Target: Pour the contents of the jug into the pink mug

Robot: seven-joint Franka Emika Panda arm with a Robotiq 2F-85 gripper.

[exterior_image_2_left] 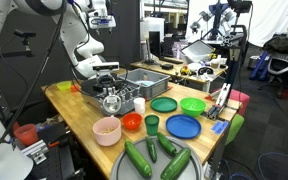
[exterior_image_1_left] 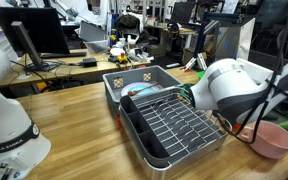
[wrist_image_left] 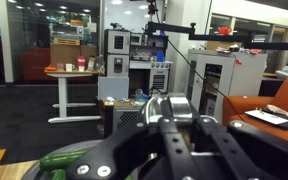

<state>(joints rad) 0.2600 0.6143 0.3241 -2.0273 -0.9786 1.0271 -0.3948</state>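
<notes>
Wooden lab table [exterior_image_2_left: 79, 115], with desks, a monitor [exterior_image_1_left: 29, 30] and glass partitions behind it. Gripper [exterior_image_2_left: 110, 93] is clamped on the metal jug [exterior_image_2_left: 112, 102], just beside the grey dish rack [exterior_image_2_left: 144, 80]. Pink mug [exterior_image_2_left: 106, 130] stands on the table nearer the camera, apart from the jug. Red-orange bowl [exterior_image_2_left: 132, 122] is just beside the mug. Green cup [exterior_image_2_left: 152, 124], blue plate [exterior_image_2_left: 182, 126] and cucumbers [exterior_image_2_left: 139, 157] lie further along. In an exterior view the arm [exterior_image_1_left: 229, 85] hides the jug.
</notes>
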